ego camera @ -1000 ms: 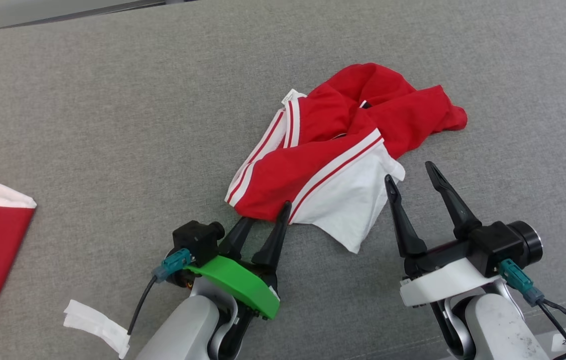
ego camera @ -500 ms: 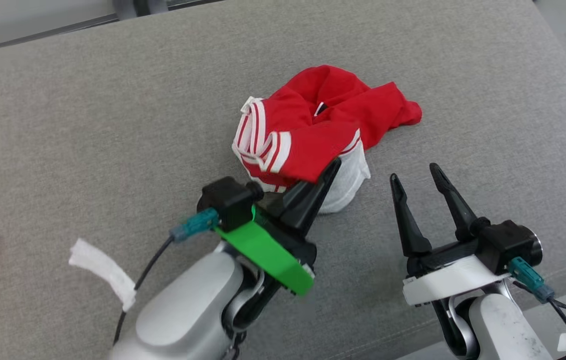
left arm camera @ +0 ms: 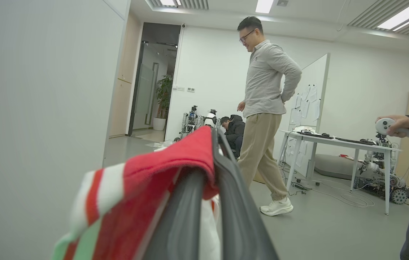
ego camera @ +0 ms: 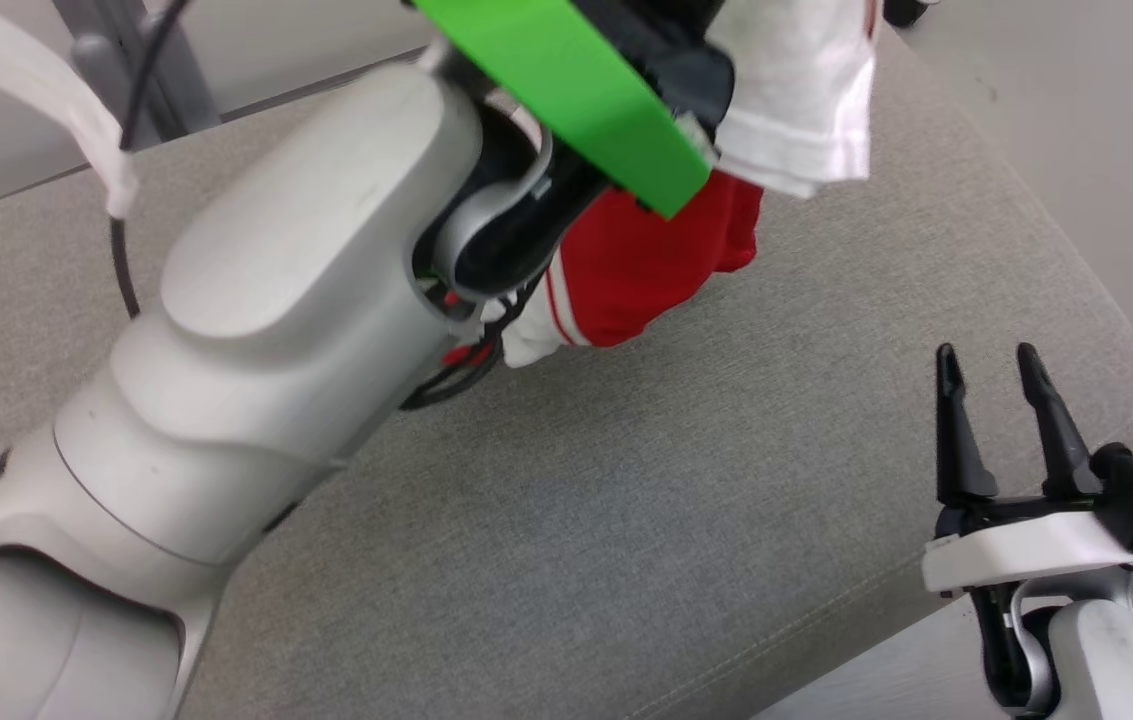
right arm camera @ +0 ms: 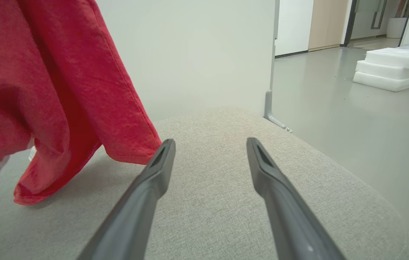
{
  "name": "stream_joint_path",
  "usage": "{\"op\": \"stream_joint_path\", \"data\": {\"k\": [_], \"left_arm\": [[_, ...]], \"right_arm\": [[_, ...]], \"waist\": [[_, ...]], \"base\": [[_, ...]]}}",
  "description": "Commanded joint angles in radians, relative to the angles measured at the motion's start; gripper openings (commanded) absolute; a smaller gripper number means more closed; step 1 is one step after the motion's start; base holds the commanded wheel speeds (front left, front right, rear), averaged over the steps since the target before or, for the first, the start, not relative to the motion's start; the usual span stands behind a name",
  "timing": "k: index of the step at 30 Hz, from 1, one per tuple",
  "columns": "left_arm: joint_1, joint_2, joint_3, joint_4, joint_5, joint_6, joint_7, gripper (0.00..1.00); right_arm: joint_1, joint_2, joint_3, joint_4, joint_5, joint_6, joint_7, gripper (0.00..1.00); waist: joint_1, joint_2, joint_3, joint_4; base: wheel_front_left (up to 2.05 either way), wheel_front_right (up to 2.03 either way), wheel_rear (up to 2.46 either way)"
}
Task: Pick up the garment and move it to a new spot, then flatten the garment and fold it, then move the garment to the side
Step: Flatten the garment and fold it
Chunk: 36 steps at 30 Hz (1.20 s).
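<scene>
left gripper (left arm camera: 215, 135) tight on red garment (ego camera: 646, 260)

Upper part of the garment (ego camera: 646, 260) — behind the green mount (ego camera: 566, 80), past the head view's top edge

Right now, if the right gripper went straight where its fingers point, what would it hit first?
Probably nothing soon, though depth is unclear: the right gripper points over bare grey cushion toward the pale wall. The hanging red garment lies left of that line.
</scene>
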<state>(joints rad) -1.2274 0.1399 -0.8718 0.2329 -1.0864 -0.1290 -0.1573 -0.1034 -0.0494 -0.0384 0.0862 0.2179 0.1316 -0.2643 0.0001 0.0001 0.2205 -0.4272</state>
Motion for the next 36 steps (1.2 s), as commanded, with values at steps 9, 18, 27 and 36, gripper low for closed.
{"op": "stream_joint_path", "data": {"k": [9,18,27,36], "left_arm": [[-0.002,0.060,-0.025,0.048,-0.071,0.001,-0.010,0.00],[0.381,0.283,-0.031,0.077,-0.113,0.084,-0.066,0.00],[0.489,0.337,0.091,0.193,-0.014,0.082,-0.109,0.43],[0.701,0.192,0.422,0.082,0.362,0.119,-0.108,1.00]], "right_arm": [[0.006,-0.002,-0.083,-0.001,0.021,-0.002,0.000,1.00],[-0.025,-0.001,-0.119,-0.005,-0.011,-0.002,0.000,1.00],[-0.047,-0.002,-0.081,-0.009,-0.032,-0.002,0.000,1.00],[-0.026,-0.002,-0.054,-0.005,-0.038,-0.002,0.000,1.00]], "waist": [[-0.0001,-0.0001,0.003,0.030],[-0.0001,-0.0001,0.057,0.115],[-0.0001,-0.0001,0.091,0.144],[-0.0001,-0.0001,0.096,0.189]], "base": [[0.00,0.00,0.00],[0.00,0.00,0.00],[0.00,0.00,0.00],[0.00,0.00,0.00]]}}
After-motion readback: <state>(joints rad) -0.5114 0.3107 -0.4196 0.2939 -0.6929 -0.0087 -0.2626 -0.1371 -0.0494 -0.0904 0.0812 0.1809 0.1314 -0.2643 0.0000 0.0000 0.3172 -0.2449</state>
